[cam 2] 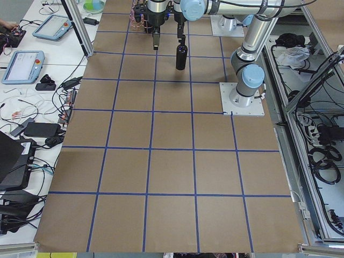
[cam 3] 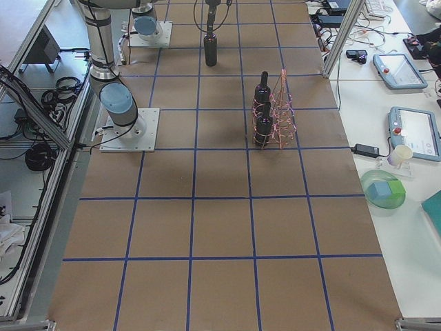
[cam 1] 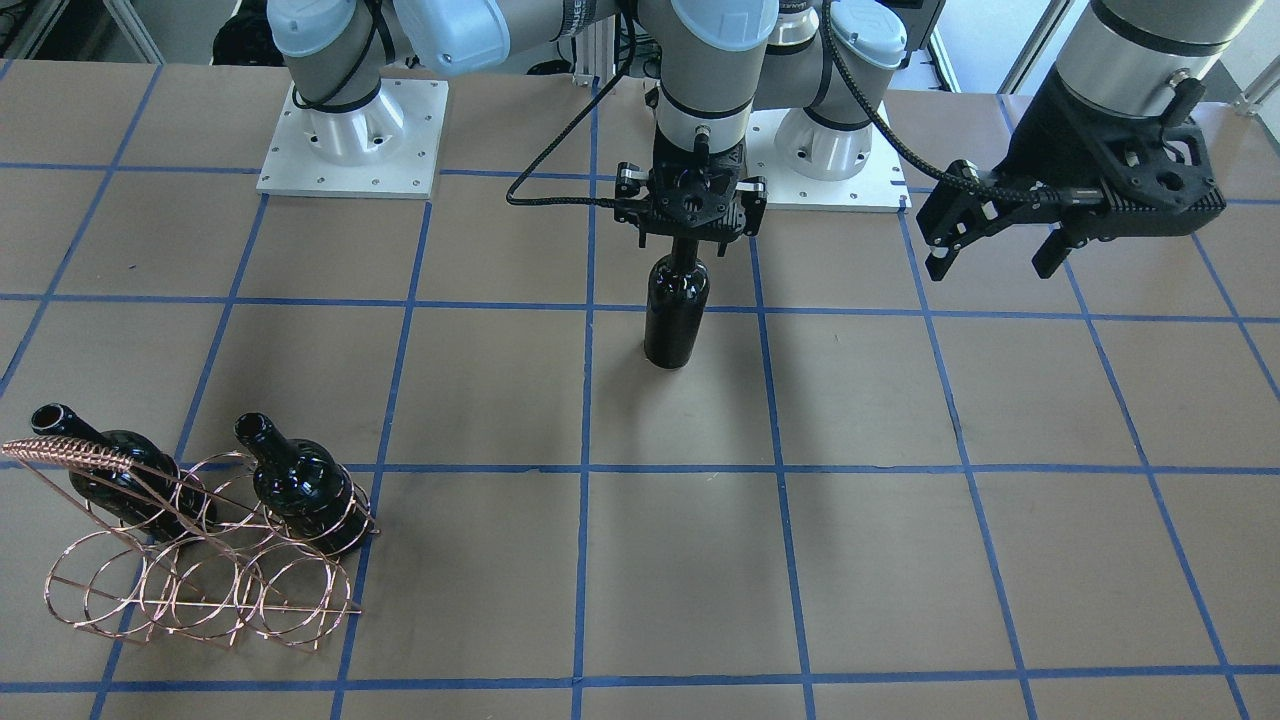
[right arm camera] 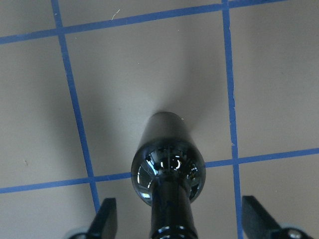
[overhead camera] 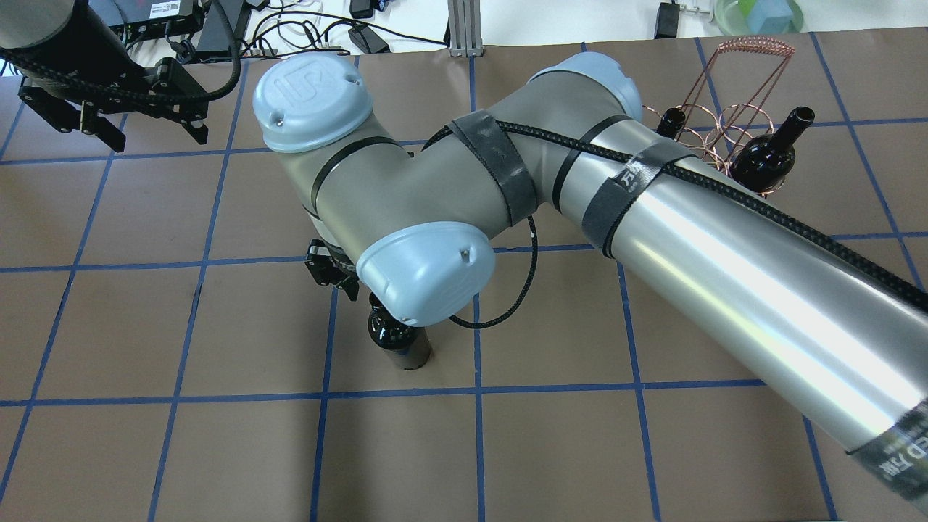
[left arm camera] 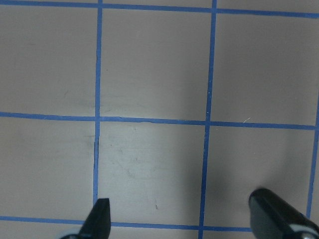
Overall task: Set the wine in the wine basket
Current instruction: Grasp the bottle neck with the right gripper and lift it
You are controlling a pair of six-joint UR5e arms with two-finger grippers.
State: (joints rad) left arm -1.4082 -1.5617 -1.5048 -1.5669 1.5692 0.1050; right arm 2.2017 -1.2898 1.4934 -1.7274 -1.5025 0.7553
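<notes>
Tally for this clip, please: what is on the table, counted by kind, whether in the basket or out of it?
Glossy near-black glass wine bottles: 3 (one standing alone, two in the basket)
Rose-gold wire wine basket with coil-wrapped handle: 1
Total: 4

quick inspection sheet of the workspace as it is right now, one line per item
surface: brown table cover with a blue tape grid, faint scuffs
job's things: wine bottle upright mid-table; wine basket towards the robot's right, holding a second bottle and a third bottle
clutter: nothing seen on the table
grippers: right gripper open, fingers either side of the wine bottle's neck, not touching it; left gripper open, empty, above the table
cables: black braided cable strapped along the right arm, with a loop hanging near its wrist
surroundings: teach pendant and green bowl on the side bench
</notes>
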